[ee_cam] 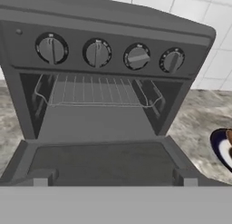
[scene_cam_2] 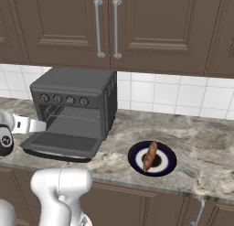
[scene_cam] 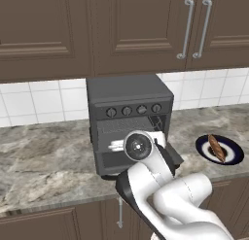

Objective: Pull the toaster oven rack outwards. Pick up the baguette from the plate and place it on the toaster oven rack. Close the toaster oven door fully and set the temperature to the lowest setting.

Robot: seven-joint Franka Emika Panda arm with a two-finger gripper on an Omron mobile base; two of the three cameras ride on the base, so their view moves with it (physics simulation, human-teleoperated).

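1. The brown wall cabinets (scene_cam_2: 137,28) with paired metal handles hang above a white tile backsplash (scene_cam_2: 173,94).
2. The marbled grey counter (scene_cam_2: 201,147) carries the appliance and the dish; more brown cabinet fronts sit under its edge.
3. The toaster oven (scene_cam_2: 75,90), dark grey and boxy, stands on the counter against the tiles, with four round knobs (ee_cam: 96,52) in a row across its front.
4. The toaster oven door (scene_cam_2: 61,145) is swung down flat in front of the open cavity, its window facing up.
5. The toaster oven rack (ee_cam: 93,90) lies inside the cavity, a thin wire grid set back toward the rear wall, resting in the side guides.
6. The white arm (scene_cam: 165,190) bends in front of the oven; in the left base view it covers much of the lowered door.
7. The plate (scene_cam_2: 168,162), dark blue with a white ring, sits on the counter just beyond the oven's right side, apart from it.
8. The baguette (scene_cam_2: 149,156) lies across the plate, slim and orange-brown.
9. The pincer (ee_cam: 113,178) hovers above the door's front edge with its two tips spread wide apart, holding nothing.
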